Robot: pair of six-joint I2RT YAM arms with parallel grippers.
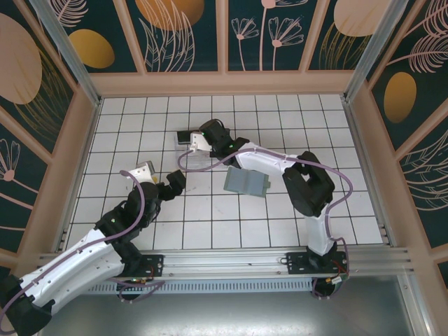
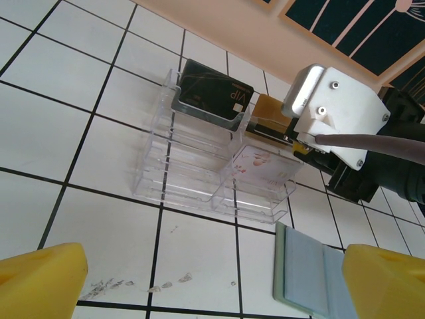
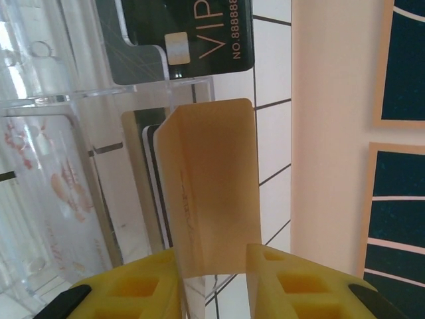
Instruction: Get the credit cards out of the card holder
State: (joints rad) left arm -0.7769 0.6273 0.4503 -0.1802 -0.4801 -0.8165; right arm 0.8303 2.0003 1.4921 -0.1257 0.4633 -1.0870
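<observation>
Tan-gold credit card upright between right jaws.

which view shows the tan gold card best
Right wrist: the thin tan-gold rectangular card sits large between the jaws of the right gripper. Left wrist gives just its gold edge behind that gripper; from the top it's too small to tell.

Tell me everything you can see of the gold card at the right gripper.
The gold card is a thin, plain tan-gold rectangle with rounded corners and a smooth, slightly glossy face. It stands on end in a rear compartment of the clear plastic box, beside the black VIP card. One end sits between the right gripper's yellow fingers; whether they pinch it I cannot tell.
</observation>
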